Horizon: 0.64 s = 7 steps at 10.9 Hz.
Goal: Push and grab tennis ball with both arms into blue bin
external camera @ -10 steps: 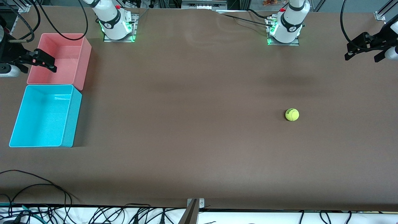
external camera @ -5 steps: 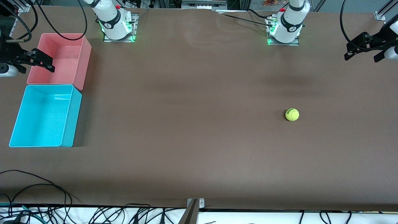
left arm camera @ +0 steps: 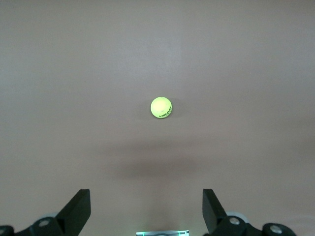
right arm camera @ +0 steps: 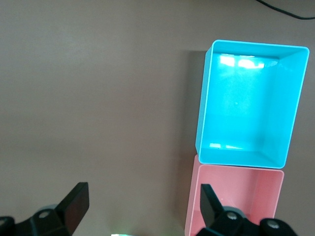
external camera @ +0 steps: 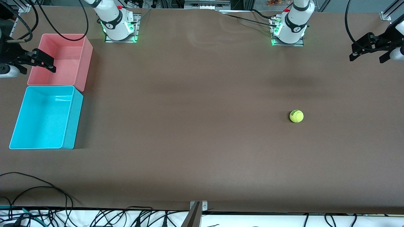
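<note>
The yellow-green tennis ball (external camera: 296, 116) rests on the brown table toward the left arm's end, and it also shows in the left wrist view as the tennis ball (left arm camera: 161, 107). My left gripper (external camera: 369, 57) hangs open high over the table's edge at that end, well apart from the ball; between its fingers (left arm camera: 78, 209) there is nothing. The blue bin (external camera: 71, 126) stands open-topped at the right arm's end, its blue inside (right arm camera: 246, 113) bare. My right gripper (external camera: 36, 65) hangs open over the outer edge of the pink tub.
The pink tub (external camera: 85, 63) touches the blue bin on the side farther from the front camera; its pink floor (right arm camera: 246, 196) is bare. Both arm bases (external camera: 118, 26) stand at the table's back. Cables lie along the front edge (external camera: 38, 189).
My right gripper has shifted slightly over the pink tub's outer edge. The ball, the bins and the left gripper have not moved.
</note>
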Tool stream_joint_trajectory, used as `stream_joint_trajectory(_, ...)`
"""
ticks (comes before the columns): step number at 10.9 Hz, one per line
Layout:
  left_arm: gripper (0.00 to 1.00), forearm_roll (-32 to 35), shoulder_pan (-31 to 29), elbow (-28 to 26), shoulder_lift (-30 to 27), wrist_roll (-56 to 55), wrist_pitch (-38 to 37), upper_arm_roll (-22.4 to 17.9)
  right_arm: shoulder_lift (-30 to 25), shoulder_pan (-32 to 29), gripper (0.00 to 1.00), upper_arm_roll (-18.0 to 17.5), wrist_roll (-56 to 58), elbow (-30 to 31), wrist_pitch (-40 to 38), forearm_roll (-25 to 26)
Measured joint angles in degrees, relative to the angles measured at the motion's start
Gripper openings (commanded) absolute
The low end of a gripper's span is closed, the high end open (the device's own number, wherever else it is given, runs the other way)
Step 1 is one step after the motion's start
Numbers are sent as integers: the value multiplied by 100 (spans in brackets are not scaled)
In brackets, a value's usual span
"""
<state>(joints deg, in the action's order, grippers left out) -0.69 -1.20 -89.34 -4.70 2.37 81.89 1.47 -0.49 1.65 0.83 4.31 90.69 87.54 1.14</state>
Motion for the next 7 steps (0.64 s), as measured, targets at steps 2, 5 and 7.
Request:
stream_joint_trajectory(2, 100, 0, 0, 0, 0, 0, 0, 0, 0, -1, 100, 8, 0, 0, 0, 0)
stream_joint_trajectory(5, 100, 0, -1, 0, 15, 0, 0, -3, 1, -1, 100, 55, 4, 0, 0, 0)
stream_joint_trajectory(7, 100, 0, -2, 0, 70, 0, 0, -3, 1, -1, 100, 65, 4, 0, 0, 0)
